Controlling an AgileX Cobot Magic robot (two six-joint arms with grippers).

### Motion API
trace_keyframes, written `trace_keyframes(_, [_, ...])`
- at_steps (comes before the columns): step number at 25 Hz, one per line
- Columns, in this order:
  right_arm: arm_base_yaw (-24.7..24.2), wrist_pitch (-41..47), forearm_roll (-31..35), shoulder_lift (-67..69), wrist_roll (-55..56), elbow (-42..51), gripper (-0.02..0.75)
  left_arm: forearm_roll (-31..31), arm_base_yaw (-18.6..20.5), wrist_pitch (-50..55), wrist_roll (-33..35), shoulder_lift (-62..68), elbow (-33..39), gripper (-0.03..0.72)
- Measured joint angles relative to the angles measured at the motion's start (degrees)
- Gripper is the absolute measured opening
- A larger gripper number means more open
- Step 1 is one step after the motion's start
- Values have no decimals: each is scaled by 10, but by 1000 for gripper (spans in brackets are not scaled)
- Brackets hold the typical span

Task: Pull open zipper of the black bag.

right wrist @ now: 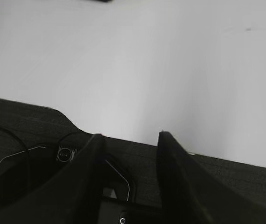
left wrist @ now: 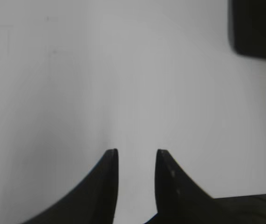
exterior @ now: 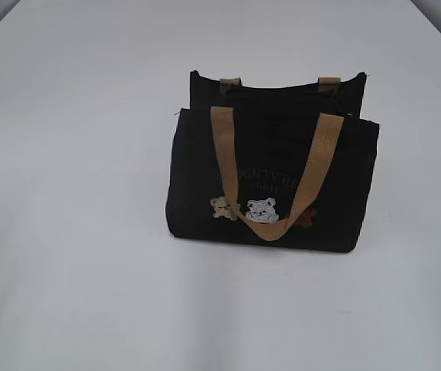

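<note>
Item: black bag (exterior: 274, 182), small fabric tote, standing upright near the middle of the white bench (exterior: 73, 232), printed front toward the exterior camera. One tan handle (exterior: 224, 154) hangs down over the front panel.

Zipper (exterior: 278, 91): judged to be the dark line along the top opening, long axis left to right across the exterior view. Pull not discernible in any view.

Left hand (left wrist: 136, 154): fingers apart, nothing between them, over bare bench. A dark corner at the upper right of its wrist view is probably the bag, so the bag lies ahead and to its right.

Right hand (right wrist: 130, 135): fingers apart, empty, above the bench's near edge and dark equipment; no bag clearly in its view.

Neither hand appears in the exterior view; both stand well apart from the bag. Left arm judged nearer.
</note>
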Motion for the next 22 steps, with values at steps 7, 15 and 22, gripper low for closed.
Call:
trace_keyframes(7, [0,2,-17,-44,6,7,294,-4,0,81,2,-174,-22,208])
trace_keyframes(15, [0,2,-20,-99,-6,12,294,7,0,150,61,-293,-15,208])
trace_keyframes(22, [0,-38,-17,-207,-18,24,293,-18,0,151,112,-400,-16,208])
